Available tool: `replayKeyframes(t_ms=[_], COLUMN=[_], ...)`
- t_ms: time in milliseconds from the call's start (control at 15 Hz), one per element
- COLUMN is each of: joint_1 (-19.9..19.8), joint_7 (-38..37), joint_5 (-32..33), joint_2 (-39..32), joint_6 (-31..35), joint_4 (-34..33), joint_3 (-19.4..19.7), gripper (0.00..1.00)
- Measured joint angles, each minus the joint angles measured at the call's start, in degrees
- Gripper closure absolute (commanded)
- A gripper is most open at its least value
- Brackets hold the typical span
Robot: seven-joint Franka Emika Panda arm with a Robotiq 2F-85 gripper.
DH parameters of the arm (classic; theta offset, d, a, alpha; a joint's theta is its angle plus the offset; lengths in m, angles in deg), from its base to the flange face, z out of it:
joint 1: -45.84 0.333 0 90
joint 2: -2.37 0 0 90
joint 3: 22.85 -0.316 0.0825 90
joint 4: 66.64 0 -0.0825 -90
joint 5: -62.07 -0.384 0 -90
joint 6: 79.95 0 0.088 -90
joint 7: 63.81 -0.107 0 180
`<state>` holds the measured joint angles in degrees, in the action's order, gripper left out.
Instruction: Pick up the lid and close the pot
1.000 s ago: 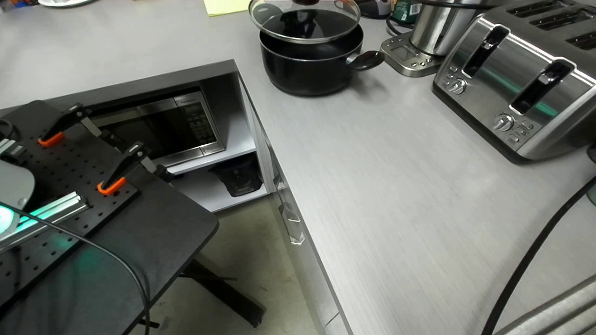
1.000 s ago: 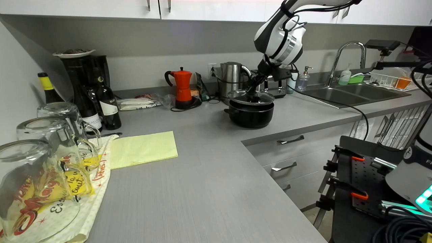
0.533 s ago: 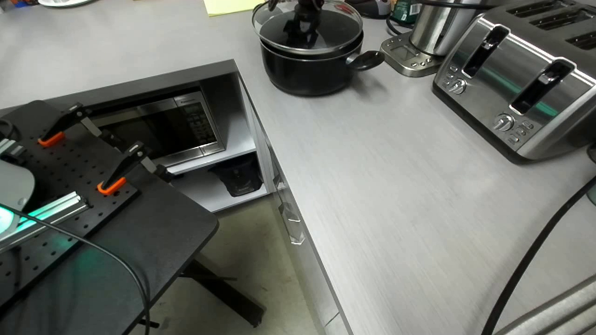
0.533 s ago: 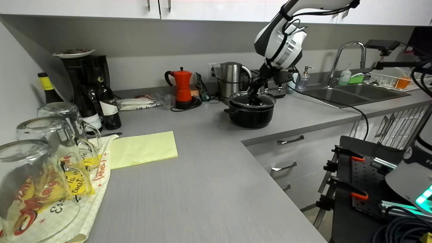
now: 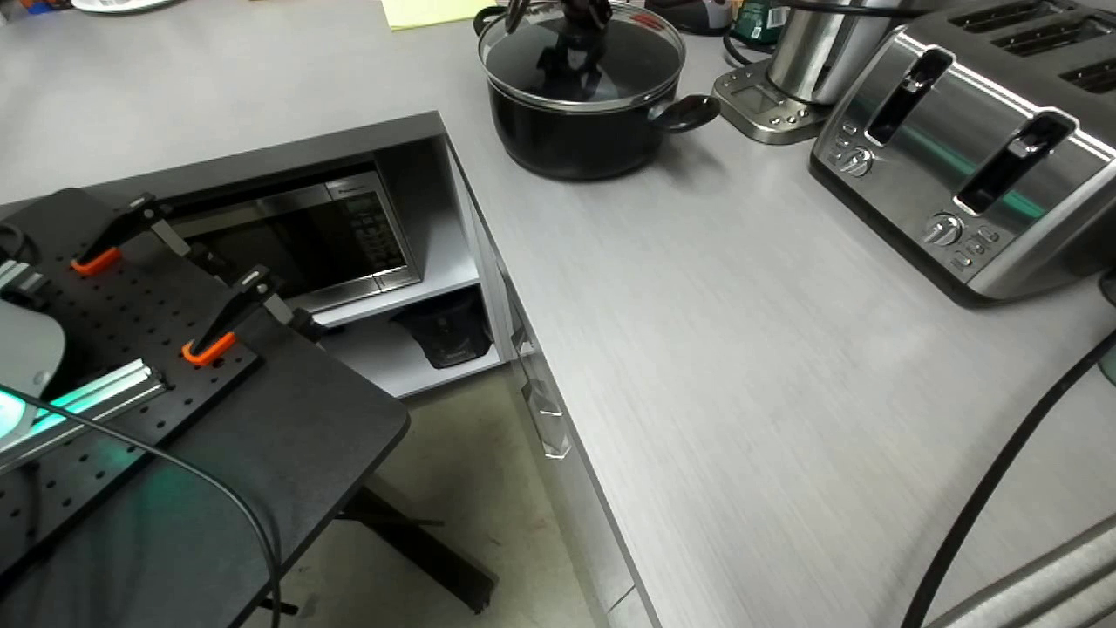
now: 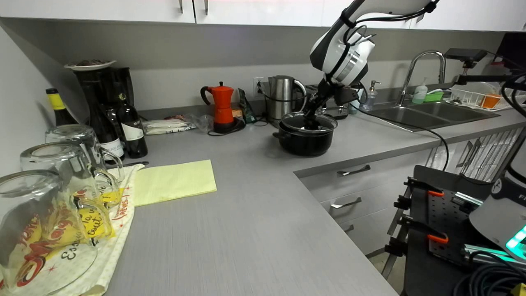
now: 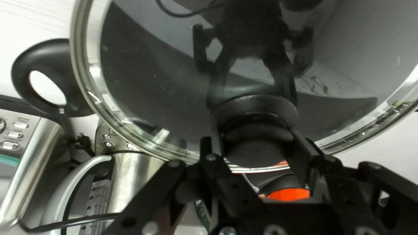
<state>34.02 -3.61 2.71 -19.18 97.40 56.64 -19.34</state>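
The glass lid (image 5: 632, 70) with a thin metal rim lies level over the black pot (image 5: 575, 144) in both exterior views. It sits slightly off to one side, its rim a little past the pot's edge on the right. I cannot tell if it rests fully on the pot. My gripper (image 7: 256, 140) is shut on the lid's black knob (image 7: 258, 153), one finger on each side, in the wrist view. The gripper also shows above the lid in an exterior view (image 6: 311, 117). A pot handle (image 7: 49, 78) sticks out past the lid's rim. The far pot rim is hidden.
A steel kettle (image 6: 281, 98) and silver toaster (image 5: 976, 166) stand close to the pot. A red moka pot (image 6: 222, 107) is by the wall. A yellow cloth (image 6: 174, 183) and glass mugs (image 6: 37, 222) are on the counter. The counter edge (image 6: 324, 168) runs in front.
My gripper has lowered the lid and shifted it slightly right in both exterior views. The dark gap between lid and pot rim has closed at the front. The pot has not moved.
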Motion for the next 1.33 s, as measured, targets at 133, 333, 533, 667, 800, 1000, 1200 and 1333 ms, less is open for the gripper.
replayKeyframes(t_ms=[133, 333, 533, 667, 800, 1000, 1200, 1333], joint_1=[-0.5, -1.1, -1.4, -1.4, -1.4, -1.5, -1.5, -1.5], joint_7=[0.4, 0.6, 0.7, 0.7, 0.7, 0.7, 0.7, 0.7], joint_5=[-0.3, -0.4, -0.4, -0.4, -0.4, -0.4, -0.4, -0.3], joint_2=[-0.1, -0.4, -1.1, -1.5, -1.8, -2.4, -2.6, -2.8], joint_6=[0.2, 0.3, 1.2, 2.2, 3.0, 3.9, 4.4, 4.6], joint_4=[0.0, -0.1, -0.5, -0.6, -0.7, -1.1, -1.3, -1.4], joint_3=[-0.6, -1.5, -2.1, -2.5, -2.7, -2.9, -3.1, -3.2], gripper=[0.75, 0.75, 0.75, 0.75, 0.75, 0.75, 0.75, 0.75])
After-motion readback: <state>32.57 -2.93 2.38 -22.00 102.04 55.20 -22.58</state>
